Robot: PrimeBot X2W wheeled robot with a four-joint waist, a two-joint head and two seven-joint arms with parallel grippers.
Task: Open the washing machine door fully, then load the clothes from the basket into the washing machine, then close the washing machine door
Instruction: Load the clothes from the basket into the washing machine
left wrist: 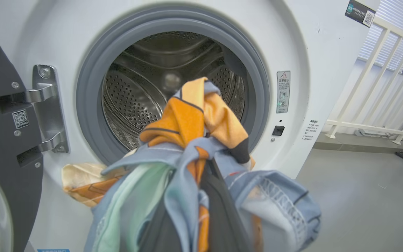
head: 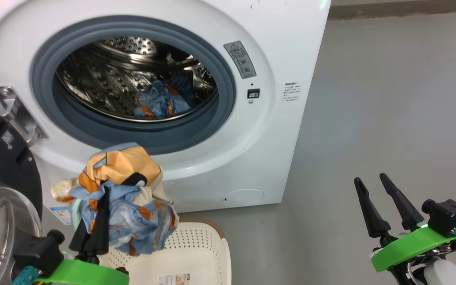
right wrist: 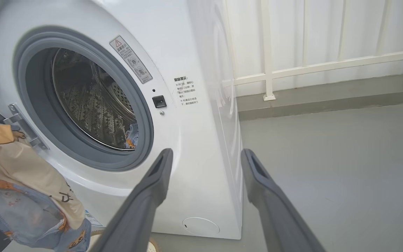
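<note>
1. Faced the washing machine (head: 291, 47), its open steel drum (head: 133, 79) straight ahead of the left jaws and a little above them, and ahead and off to the left of the right jaws.
2. Found the washing machine door (head: 2, 158) swung wide on its hinge, just to the left of the left jaws, with black rim and glass bowl clear of the opening.
3. Saw the basket (head: 196, 245) on the floor directly below the left jaws, close to the machine's front.
4. Held the clothes (head: 125, 198) as a bunched bundle in the left gripper (head: 101, 213), fingers clenched on blue and orange fabric, folds draped over both fingertips, above the basket and short of the grey gasket (head: 220, 118).
5. Had the right gripper (head: 370, 179) released, fingers spread on nothing, well to the right of the bundle.
6. Noted a garment (head: 160, 101) of the same print lying low in the drum, beyond the left jaws.
7. Judged the loading step in hand:
   - No clear long axis to the bundle, only a lump sagging downward.
   - Coming move likely forward and slightly up along the left fingers' own line, through the drum mouth.
   - Left arm far the nearer.
   - Trailing cream fold on the bundle's left side liable to snag the lower gasket lip.
</note>
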